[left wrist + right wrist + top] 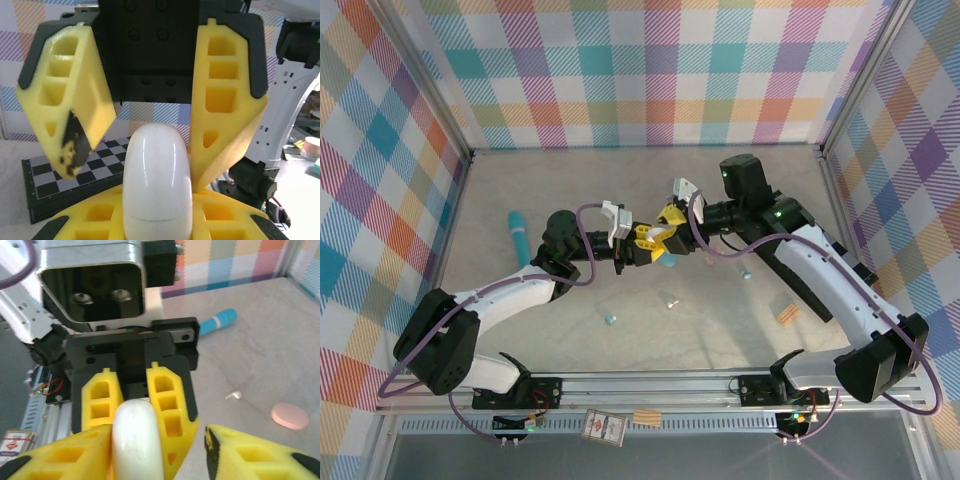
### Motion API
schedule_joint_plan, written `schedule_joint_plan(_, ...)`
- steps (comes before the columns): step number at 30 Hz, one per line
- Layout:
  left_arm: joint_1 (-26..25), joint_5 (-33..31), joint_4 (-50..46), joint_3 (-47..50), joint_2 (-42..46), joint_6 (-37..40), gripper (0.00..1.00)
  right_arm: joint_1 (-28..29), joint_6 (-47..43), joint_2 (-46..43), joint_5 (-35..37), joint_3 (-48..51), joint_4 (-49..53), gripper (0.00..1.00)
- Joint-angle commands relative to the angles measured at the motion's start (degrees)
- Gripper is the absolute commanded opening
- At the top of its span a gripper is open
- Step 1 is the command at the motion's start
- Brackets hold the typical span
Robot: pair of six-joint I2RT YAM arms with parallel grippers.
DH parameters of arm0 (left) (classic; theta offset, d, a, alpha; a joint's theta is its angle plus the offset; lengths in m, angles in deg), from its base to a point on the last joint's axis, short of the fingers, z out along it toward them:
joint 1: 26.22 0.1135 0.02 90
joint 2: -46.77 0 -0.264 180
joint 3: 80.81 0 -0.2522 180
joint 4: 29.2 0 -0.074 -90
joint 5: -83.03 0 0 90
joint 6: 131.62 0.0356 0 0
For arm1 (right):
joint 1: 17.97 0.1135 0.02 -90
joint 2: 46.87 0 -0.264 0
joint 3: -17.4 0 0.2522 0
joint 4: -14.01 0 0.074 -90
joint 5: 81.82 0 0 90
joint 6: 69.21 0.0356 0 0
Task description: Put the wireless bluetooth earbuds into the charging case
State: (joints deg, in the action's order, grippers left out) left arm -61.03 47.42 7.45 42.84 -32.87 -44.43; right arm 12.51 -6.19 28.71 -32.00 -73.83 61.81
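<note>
My left pincer (642,246) is clenched on the white charging case (157,185) above the counter's (570,190) middle, probably steadying it for my released right pincer (669,224). The earbuds (670,298) lie loose toward the near edge.

1. The left gripper (646,243) and the right gripper (667,222) face each other tip to tip above the middle of the table (570,180).
2. The charging case (157,185) sits between the left gripper's fingers, with the right gripper's fingers on either side of it.
3. The cylinder (520,238) lies on the table, left of both grippers.
4. One earbud (670,298) lies nearer the bases, and another earbud (610,318) lies to its left.
</note>
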Motion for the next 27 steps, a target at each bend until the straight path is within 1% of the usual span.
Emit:
schedule_joint_plan(1,-0.7,2.4,-2.5,-0.4,2.5,5.9,0.06,-0.3,4.0,-1.6,8.9,0.3,-6.7,0.56)
schedule_joint_plan(3,-0.7,2.0,-5.1,-0.1,3.6,8.4,0.05,-0.6,4.8,-1.8,10.9,0.0,-7.4,0.59)
schedule_joint_plan(5,-0.7,1.6,-7.8,0.3,4.6,11.8,0.05,-0.6,4.9,-2.2,10.4,-0.1,-7.7,0.64)
schedule_joint_plan(9,-0.7,-0.1,-11.6,1.1,5.7,16.0,0.04,-0.7,5.2,-3.1,5.2,-0.1,-7.7,0.78)
schedule_joint_plan(10,-0.7,-0.3,-11.6,1.3,5.6,16.3,0.04,-0.7,5.9,-3.5,4.6,0.2,-8.0,0.83)
schedule_joint_plan(11,-0.7,-0.5,-11.4,1.5,5.5,16.5,0.04,-0.7,6.6,-3.9,4.5,0.4,-8.5,0.85)
schedule_joint_plan(13,-0.6,-1.1,-11.0,2.2,5.3,16.5,0.04,-0.7,9.0,-5.4,5.6,1.4,-10.1,0.96)
schedule_joint_plan(15,-0.5,-2.6,-10.6,3.1,5.6,16.5,0.03,-0.6,13.4,-7.0,8.4,3.0,-13.1,0.99)
schedule_joint_plan(18,-0.3,-4.7,-9.9,5.7,6.6,19.0,0.03,-0.7,20.7,-10.7,12.6,7.3,-18.4,0.99)
schedule_joint_plan(20,-0.1,-6.4,-9.2,7.5,7.4,19.9,0.03,-0.8,26.7,-13.5,19.4,10.5,-21.0,0.99)
schedule_joint_plan(21,0.2,-7.1,-8.3,8.6,8.0,20.0,0.03,-0.8,29.8,-15.0,24.6,12.2,-21.6,0.99)
schedule_joint_plan(23,0.7,-8.0,-5.0,11.5,8.9,20.0,0.03,-0.8,33.6,-17.5,32.5,14.8,-18.3,0.99)
schedule_joint_plan(25,0.9,-8.8,-1.1,14.6,9.3,19.7,0.03,-0.8,35.7,-18.4,37.5,17.1,-14.5,0.99)
schedule_joint_plan(27,1.4,-9.4,1.4,16.7,9.6,18.9,0.03,-0.8,37.9,-18.7,39.1,19.8,-11.2,0.99)
